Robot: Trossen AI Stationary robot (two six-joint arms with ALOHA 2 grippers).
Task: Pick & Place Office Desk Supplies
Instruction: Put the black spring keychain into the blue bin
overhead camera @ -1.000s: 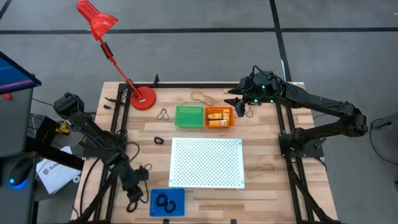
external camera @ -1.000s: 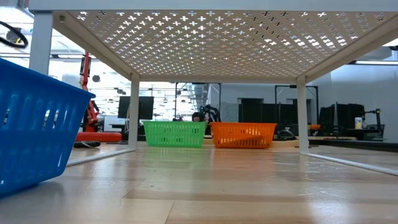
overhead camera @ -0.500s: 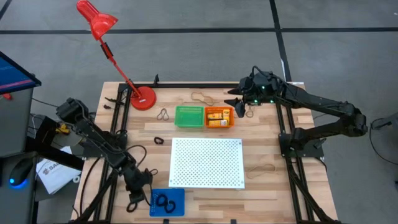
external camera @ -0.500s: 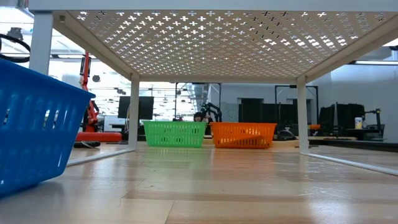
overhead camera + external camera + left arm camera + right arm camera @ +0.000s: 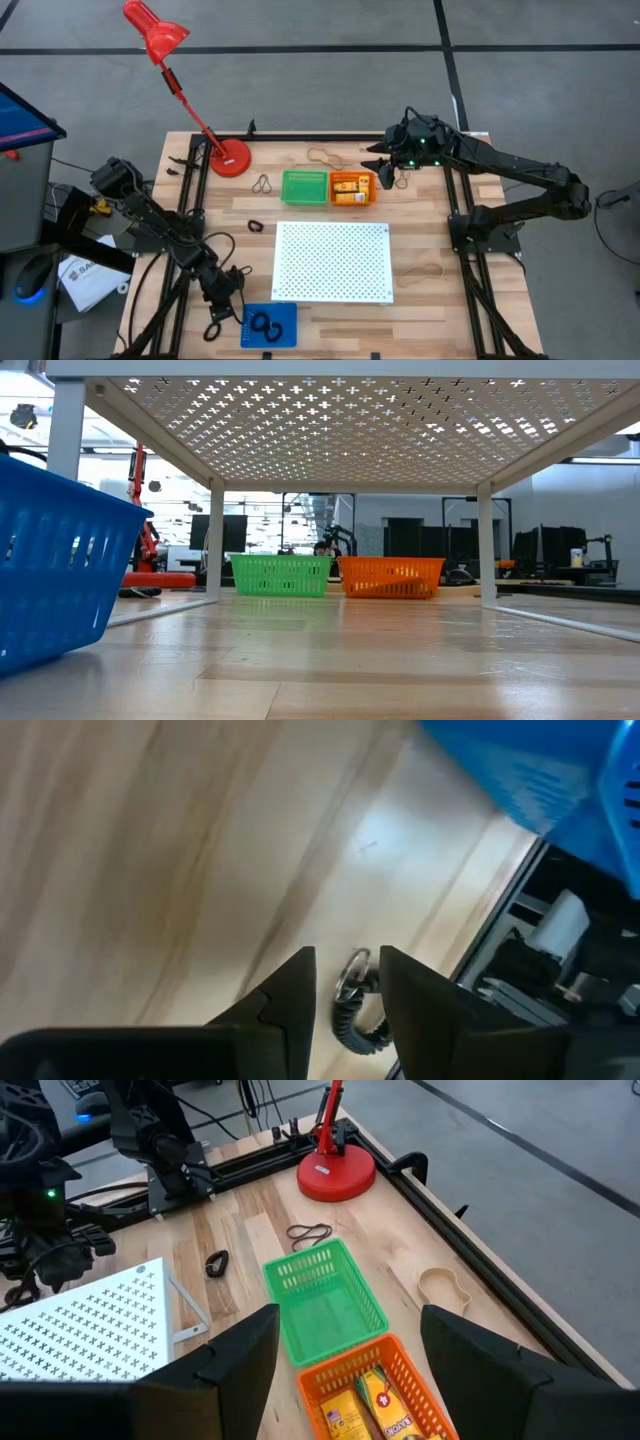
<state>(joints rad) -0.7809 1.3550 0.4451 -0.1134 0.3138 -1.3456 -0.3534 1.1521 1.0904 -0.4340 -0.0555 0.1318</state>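
Observation:
My left gripper (image 5: 224, 292) hangs low over the table's near left, just left of the blue tray (image 5: 268, 325), which holds black ring loops (image 5: 263, 323). It is open by a narrow gap. Through that gap a black coiled loop (image 5: 351, 1008) with a small metal ring shows, lying on the wood near the table's edge. My right gripper (image 5: 350, 1370) waits wide open, high over the orange tray (image 5: 352, 188) of yellow-orange blocks (image 5: 365, 1400). The green tray (image 5: 304, 187) stands beside it.
The white perforated board (image 5: 332, 262) stands on legs mid-table. The red lamp's base (image 5: 230, 158) is at the far left. Tan rubber bands (image 5: 322, 156) (image 5: 422, 271), a thin loop (image 5: 262, 184) and a black ring (image 5: 254, 226) lie loose on the wood.
My left gripper has sunk toward the table beside the blue tray, hardly drifting sideways and rolling a little. Its finger gap looks the same. The right arm has kept still.

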